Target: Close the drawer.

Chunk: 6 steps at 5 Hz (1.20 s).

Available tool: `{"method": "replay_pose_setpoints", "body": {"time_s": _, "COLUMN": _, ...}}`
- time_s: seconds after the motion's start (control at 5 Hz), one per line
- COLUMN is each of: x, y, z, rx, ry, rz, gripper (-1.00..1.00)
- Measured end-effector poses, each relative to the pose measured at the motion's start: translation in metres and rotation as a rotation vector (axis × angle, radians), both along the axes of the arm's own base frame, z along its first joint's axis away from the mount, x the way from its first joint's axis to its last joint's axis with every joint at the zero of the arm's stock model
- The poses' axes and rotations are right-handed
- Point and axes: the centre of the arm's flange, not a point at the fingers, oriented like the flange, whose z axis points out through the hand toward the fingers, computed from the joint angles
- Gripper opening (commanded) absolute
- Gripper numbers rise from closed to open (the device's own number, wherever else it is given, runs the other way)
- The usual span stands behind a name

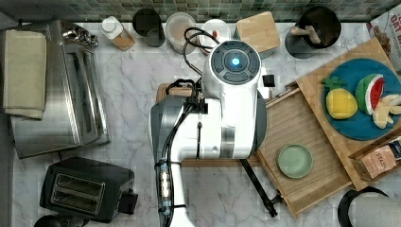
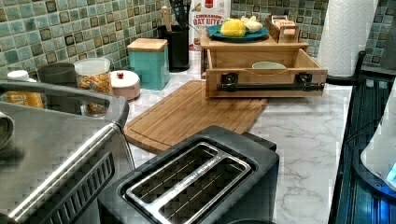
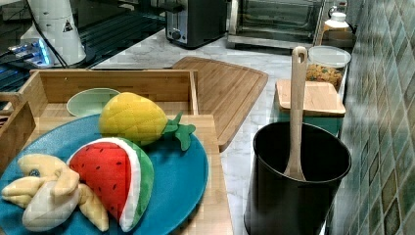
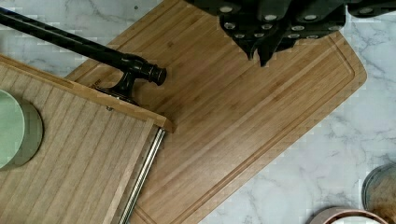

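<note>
Bamboo makes up the drawer [image 1: 302, 137], which stands pulled out from under its shelf, over the near end of the cutting board [image 2: 187, 112], a green bowl [image 1: 294, 161] inside. It looks rigid and light, and should slide easily on its metal runner [image 4: 142, 175]. A flat push against the front board or the black bar handle [image 2: 273, 86] should suit. The gripper [image 4: 264, 44] hangs above the cutting board, clear of the handle, fingertips drawn together on nothing.

Light bamboo drawer [image 1: 302, 127], pale green bowl [image 1: 294, 161], blue plate [image 1: 364, 101], white-grey marbled counter [image 1: 132, 94]
</note>
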Motion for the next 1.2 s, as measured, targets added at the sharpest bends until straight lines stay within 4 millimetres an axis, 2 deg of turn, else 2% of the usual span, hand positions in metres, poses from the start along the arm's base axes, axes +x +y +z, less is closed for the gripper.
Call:
{"method": "replay_pose_setpoints", "body": {"time_s": 0.6, "x": -0.003, "y": -0.001, "z": -0.012, "rx": 0.001, "ry": 0.022, "rz": -0.002, "gripper": -1.00}}
{"method": "replay_pose_setpoints", "body": {"time_s": 0.8, "x": -0.008, "y": -0.001, "z": -0.022, "rx": 0.002, "ry": -0.046, "rz": 0.079, "gripper": -1.00}}
{"method": "replay_pose_setpoints", "body": {"time_s": 1.0, "x": -0.024, "y": 0.001, "z": -0.039, "rx": 0.005, "ry": -0.060, "rz": 0.258, "gripper": -1.00}}
{"method": "replay_pose_setpoints", "body": {"time_s": 1.2, "x": -0.039, "y": 0.009, "z": -0.056, "rx": 0.027, "ry": 0.008, "rz": 0.380, "gripper": -1.00}}
